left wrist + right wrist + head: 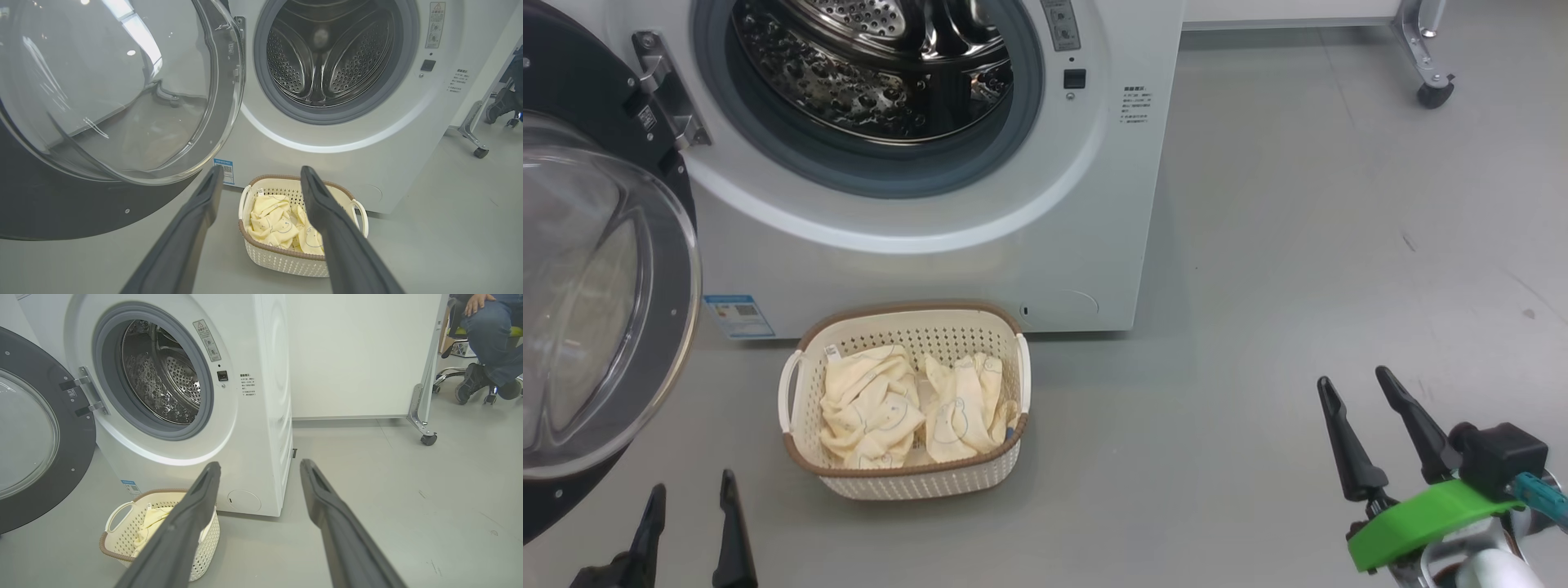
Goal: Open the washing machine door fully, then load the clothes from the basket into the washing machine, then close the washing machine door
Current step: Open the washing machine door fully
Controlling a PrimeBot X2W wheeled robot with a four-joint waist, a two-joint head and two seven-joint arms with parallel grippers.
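The clothes [903, 404] lie in the basket [915, 483], two pale yellow bundles side by side with a small blue piece tucked at the right wall; the basket sits on the floor [1258, 327] just in front of the washing machine [931, 261], below its mouth, with its long axis running left to right along the machine's front. The washing machine door [605, 310] stands swung out to the left on its hinge, and the steel drum [874, 73] holds no cloth as far as it shows; so I judge the opening step done and the loading not yet begun. The left fingers [732, 531] are spread apart and hold nothing, low at the near left, just beside the door's black rim; the right fingers [1346, 445] are likewise spread and empty at the near right, well apart from everything. The relation that matters: the basket lies farther off and to the right of the left fingers, yet near them, while from the right fingers it lies well off to the left; the left arm is plainly the nearer, and in its wrist view the clothes sit between its two fingers. A grasp would likely mean coming down over the rim onto the left bundle; the door close on the left leaves that arm little room to swing.
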